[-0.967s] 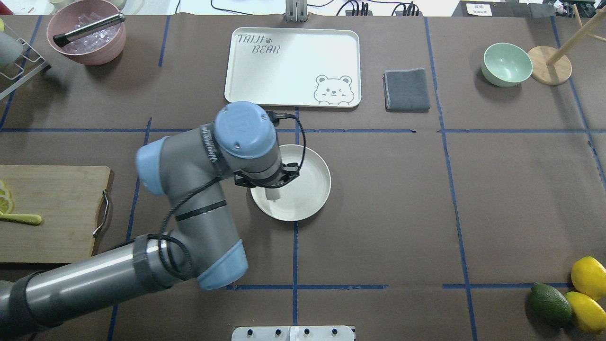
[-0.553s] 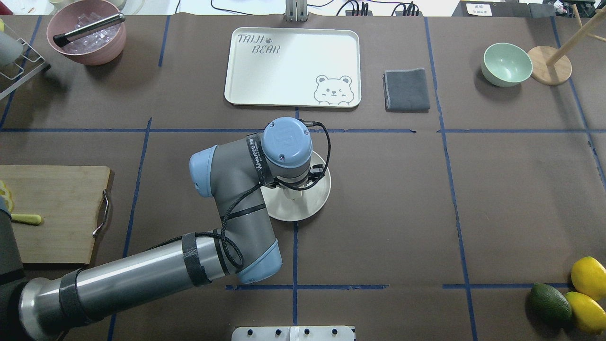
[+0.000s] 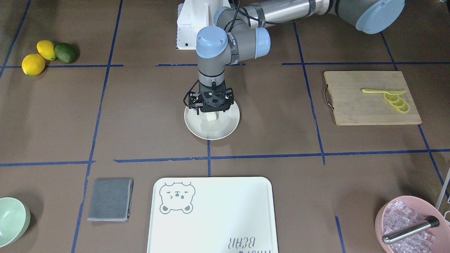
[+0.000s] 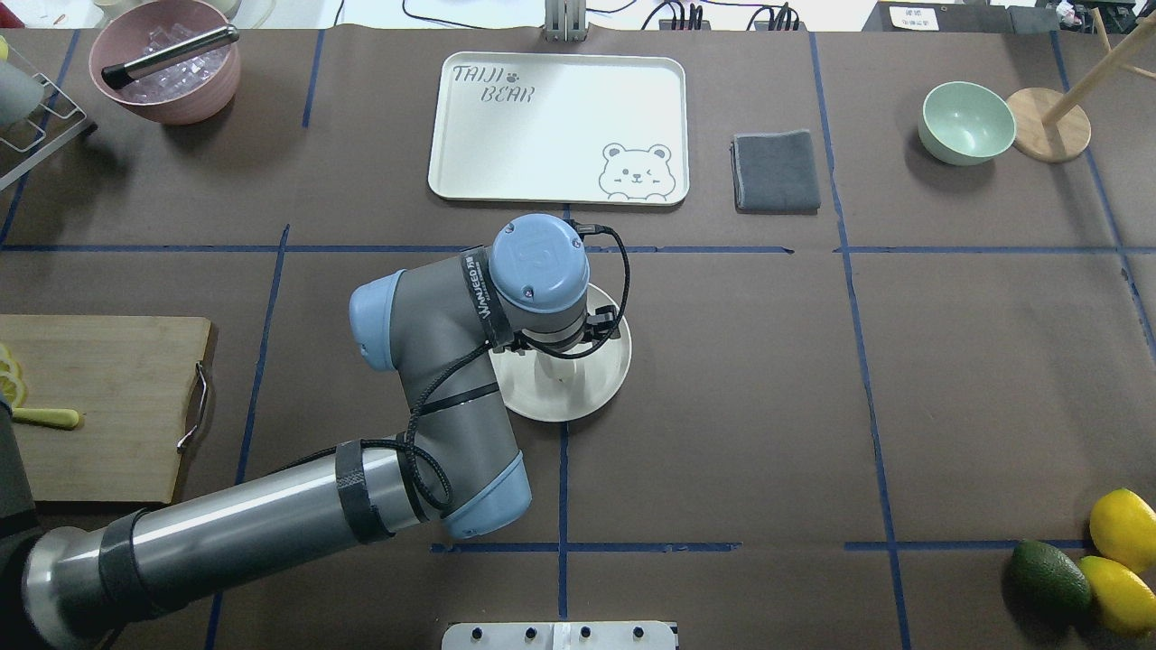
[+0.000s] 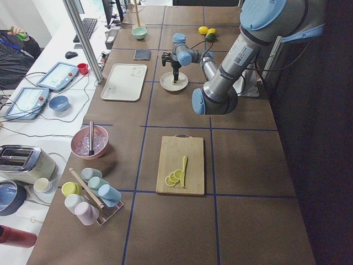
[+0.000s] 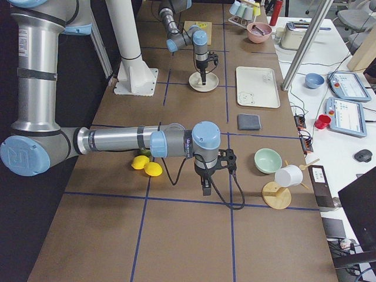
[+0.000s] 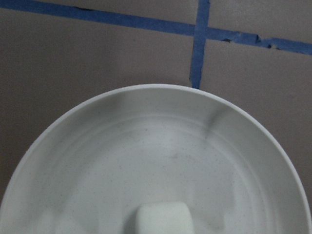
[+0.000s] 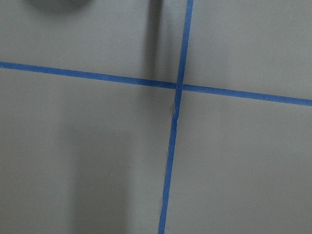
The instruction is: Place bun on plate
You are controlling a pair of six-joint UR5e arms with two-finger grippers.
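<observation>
The cream-white plate [image 3: 225, 130] sits at the table's middle. The small white bun [image 3: 212, 117] lies at plate level near its centre, and in the left wrist view the bun [image 7: 163, 217] shows at the bottom edge over the plate [image 7: 97, 146]. My left gripper [image 3: 211, 108] points straight down, directly over the bun. I cannot tell whether its fingers hold the bun. In the overhead view the left wrist covers much of the plate [image 4: 607, 379]. My right gripper [image 6: 205, 189] hangs over bare table near the lemons. I cannot tell its state.
The bear-print tray [image 4: 558, 126], a grey cloth [image 4: 777, 171] and a mint bowl [image 4: 966, 122] lie beyond the plate. A cutting board [image 4: 99, 406] with lemon slices is at the left, a pink bowl [image 4: 167, 63] far left, and lemons and an avocado [image 4: 1048, 578] near right.
My left arm swung right, bringing the bun from the plate's left part to its middle. Over the last half second it only shifted slightly.
</observation>
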